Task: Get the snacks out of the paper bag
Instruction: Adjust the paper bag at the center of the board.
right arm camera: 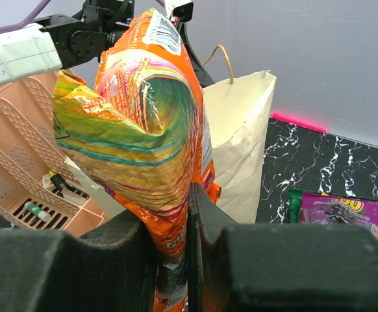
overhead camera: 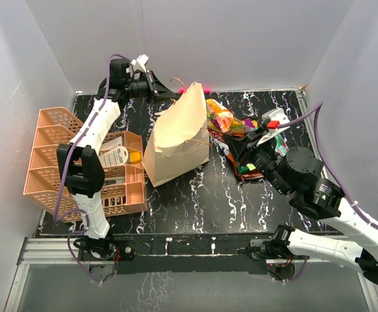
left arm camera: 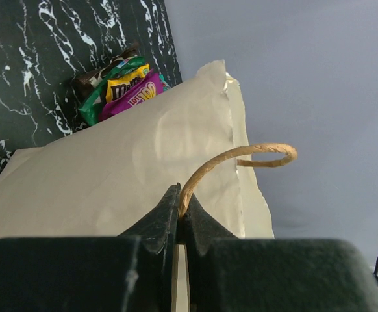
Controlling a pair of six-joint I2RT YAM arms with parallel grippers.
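Note:
The tan paper bag (overhead camera: pixel 176 133) stands tilted at the table's middle. My left gripper (overhead camera: pixel 165 90) is shut on one of its looped handles (left arm camera: pixel 254 153), pinched between the fingertips (left arm camera: pixel 182 209); the bag's side (left arm camera: pixel 124 169) fills the left wrist view. My right gripper (overhead camera: pixel 236 145) is shut on an orange-yellow snack packet (overhead camera: pixel 220 119), held just right of the bag, upright between the jaws (right arm camera: pixel 143 123). Several other snack packets (overhead camera: pixel 246 162) lie on the table to the right, including a purple one (right arm camera: pixel 340 211) and a green, yellow and magenta cluster (left arm camera: pixel 121 88).
An orange mesh basket (overhead camera: pixel 56 153) with white tubes and bottles stands at the left against the bag; it also shows in the right wrist view (right arm camera: pixel 17 149). Grey walls close in the black marbled table (overhead camera: pixel 195 195) on three sides.

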